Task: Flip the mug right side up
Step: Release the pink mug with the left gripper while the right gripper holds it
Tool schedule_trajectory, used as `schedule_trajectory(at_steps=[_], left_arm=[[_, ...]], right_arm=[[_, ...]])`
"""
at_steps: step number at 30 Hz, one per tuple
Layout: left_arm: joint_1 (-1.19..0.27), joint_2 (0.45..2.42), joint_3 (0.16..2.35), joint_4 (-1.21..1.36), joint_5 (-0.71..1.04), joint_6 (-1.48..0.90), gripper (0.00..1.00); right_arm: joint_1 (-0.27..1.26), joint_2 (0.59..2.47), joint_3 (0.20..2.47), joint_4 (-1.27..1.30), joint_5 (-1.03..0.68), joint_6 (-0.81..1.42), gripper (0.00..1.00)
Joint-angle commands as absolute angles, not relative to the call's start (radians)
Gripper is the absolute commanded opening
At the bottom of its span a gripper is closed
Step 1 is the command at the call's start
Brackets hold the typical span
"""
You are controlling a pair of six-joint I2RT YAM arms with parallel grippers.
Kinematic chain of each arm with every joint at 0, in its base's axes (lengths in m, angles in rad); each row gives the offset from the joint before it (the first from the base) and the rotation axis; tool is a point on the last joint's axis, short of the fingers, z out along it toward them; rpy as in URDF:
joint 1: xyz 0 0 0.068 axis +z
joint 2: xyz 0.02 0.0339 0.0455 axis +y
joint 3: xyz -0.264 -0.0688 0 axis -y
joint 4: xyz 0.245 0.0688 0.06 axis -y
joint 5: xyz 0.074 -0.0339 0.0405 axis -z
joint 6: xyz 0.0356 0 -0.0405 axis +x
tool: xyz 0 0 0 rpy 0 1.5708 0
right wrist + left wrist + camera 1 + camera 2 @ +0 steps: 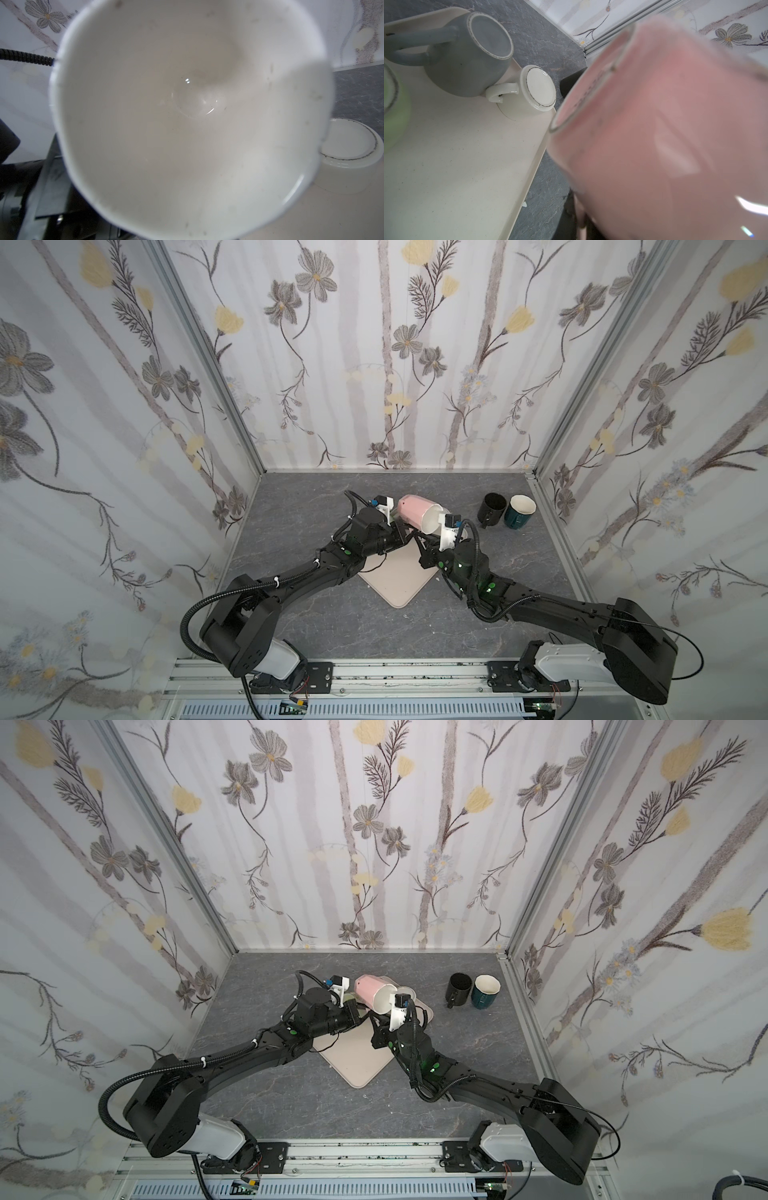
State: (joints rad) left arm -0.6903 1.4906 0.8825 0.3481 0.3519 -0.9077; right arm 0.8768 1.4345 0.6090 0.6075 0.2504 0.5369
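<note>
1. Flowered wallpaper covers the three walls (374, 364) around a grey marbled counter (332, 626).
2. Left jaws: closed on a mug. They carry the pink mug (413, 510), which is in the air with its pink side filling much of the left wrist view (664, 124). The exact grip spot is hidden.
3. Right jaws: closed narrow, just under the mug's lower rim. Whether they pinch the rim I cannot tell, as no fingers show in the right wrist view.
4. One pink mug (370, 988): it lies tilted on its side above the far corner of the tray, between the two wrists. Its base points to the far left and its white mouth faces the right wrist camera (187, 114).
5. One beige tray (395, 585) sits cornerwise at mid-counter.
6. Three mugs stand upside down on the tray: one grey mug (467, 58), one white mug (537, 89) just beside it, and one green mug (394, 112), seen only in part.
7. Two mugs stand upright on the bare counter at the far right, well apart from the tray: one black mug (493, 508) and one teal mug (519, 512), which look to be touching.
8. That makes six mugs in all.
9. Two arms rise from the rail (415, 676) at the near edge. The left arm (316, 568) reaches forward and slants right. The right arm (540, 601) reaches forward and slants left. Their wrists meet over the tray's far corner.
</note>
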Motion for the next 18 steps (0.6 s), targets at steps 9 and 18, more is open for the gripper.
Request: schedule_trajectory(at_steps=[9, 18], left_arm=[[-0.709, 1.5, 0.883, 0.289, 0.467, -0.862, 0.21], [-0.695, 1.478, 0.848, 0.33, 0.396, -0.867, 0.75]], right_arm=[[0.878, 1.435, 0.63, 0.808, 0.371, 0.547, 0.0], [0.878, 1.432, 0.639, 0.712, 0.452, 0.624, 0.0]])
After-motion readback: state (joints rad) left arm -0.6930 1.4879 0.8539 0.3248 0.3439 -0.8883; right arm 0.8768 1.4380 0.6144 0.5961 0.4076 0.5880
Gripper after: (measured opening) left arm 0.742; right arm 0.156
